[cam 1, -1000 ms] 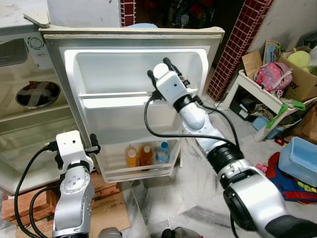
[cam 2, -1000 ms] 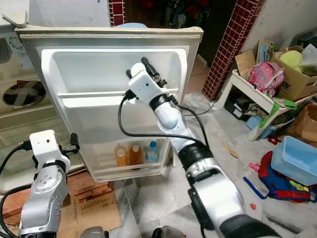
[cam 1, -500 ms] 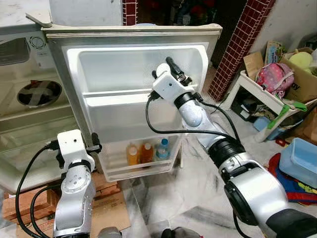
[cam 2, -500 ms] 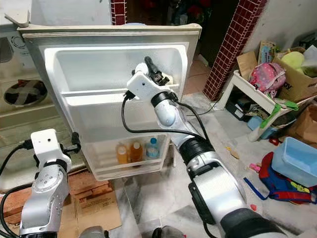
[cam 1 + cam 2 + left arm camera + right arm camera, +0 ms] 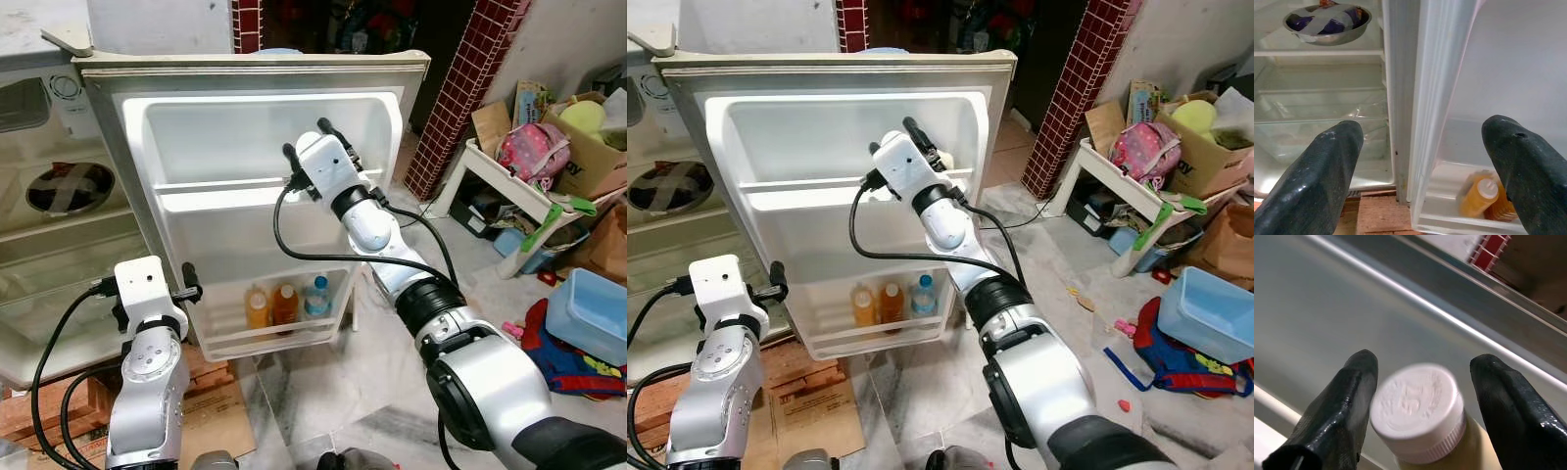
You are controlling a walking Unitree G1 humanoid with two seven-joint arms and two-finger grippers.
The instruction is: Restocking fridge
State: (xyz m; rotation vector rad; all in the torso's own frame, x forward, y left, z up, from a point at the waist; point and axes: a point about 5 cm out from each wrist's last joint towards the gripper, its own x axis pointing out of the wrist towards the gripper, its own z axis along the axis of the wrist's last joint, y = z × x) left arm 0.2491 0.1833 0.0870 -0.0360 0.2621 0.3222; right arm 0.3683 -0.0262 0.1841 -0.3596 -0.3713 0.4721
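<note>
The fridge door [image 5: 235, 235] stands open towards me. My right gripper [image 5: 313, 137] reaches into its upper door shelf [image 5: 225, 188]. In the right wrist view, the right gripper [image 5: 1423, 361] is open around a pale bottle with a white cap [image 5: 1415, 411]. One finger [image 5: 1347, 396] is against the cap and the other is slightly apart from it. In the lower door shelf stand two orange bottles [image 5: 258, 308] and a blue-capped water bottle [image 5: 315, 299]. My left gripper [image 5: 186, 286] is open low beside the door's hinge edge [image 5: 1422, 98].
A metal bowl [image 5: 57, 186] sits on a shelf inside the fridge. Cardboard [image 5: 220, 406] lies on the floor by my left arm. A red brick pillar [image 5: 460, 88], a white rack with clutter [image 5: 509, 186] and a blue tub [image 5: 588, 313] stand to the right.
My right gripper swung slightly right along the upper door shelf, then back left. The left arm has stayed where it was.
</note>
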